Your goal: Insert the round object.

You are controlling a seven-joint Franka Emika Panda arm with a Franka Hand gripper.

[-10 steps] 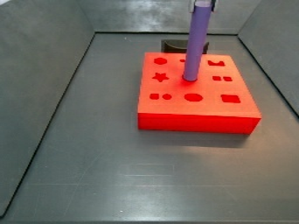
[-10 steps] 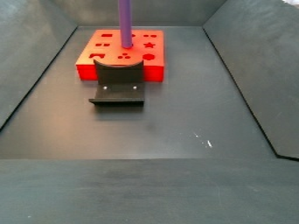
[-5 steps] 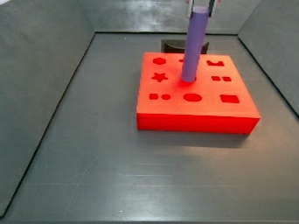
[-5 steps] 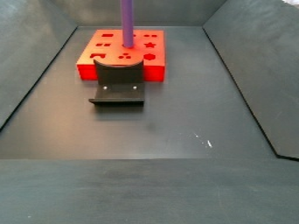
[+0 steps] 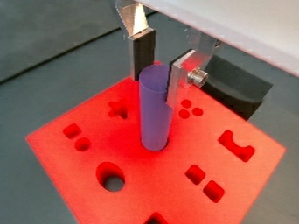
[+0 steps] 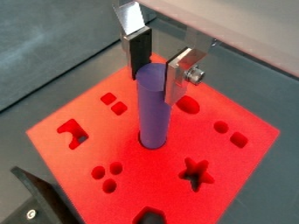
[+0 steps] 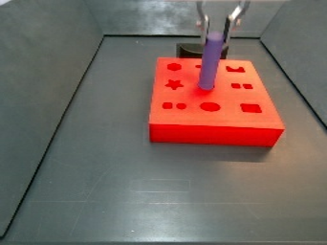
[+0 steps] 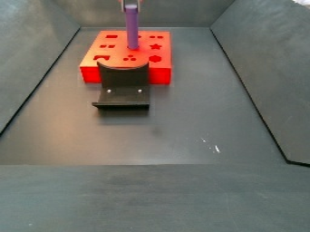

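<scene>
The round object is a slim purple cylinder [image 7: 212, 62] that stands upright with its lower end in a round hole of the red block [image 7: 217, 120]. It also shows in a side view [image 8: 130, 27] and in both wrist views [image 5: 156, 114] [image 6: 153, 114]. My gripper [image 7: 219, 24] is right above the block. Its silver fingers straddle the cylinder's top end and look closed against it in both wrist views [image 5: 158, 77] [image 6: 156, 74]. The cylinder's lower end is hidden in the hole.
The red block [image 8: 91, 65] has several cut-out shapes in its top face. The dark fixture [image 8: 122, 91] stands on the floor against one side of the block, and it also shows in a wrist view [image 5: 239, 87]. Grey walls enclose the floor.
The gripper has come down with the cylinder. Less of the cylinder shows above the block, so it sits deeper in the hole.
</scene>
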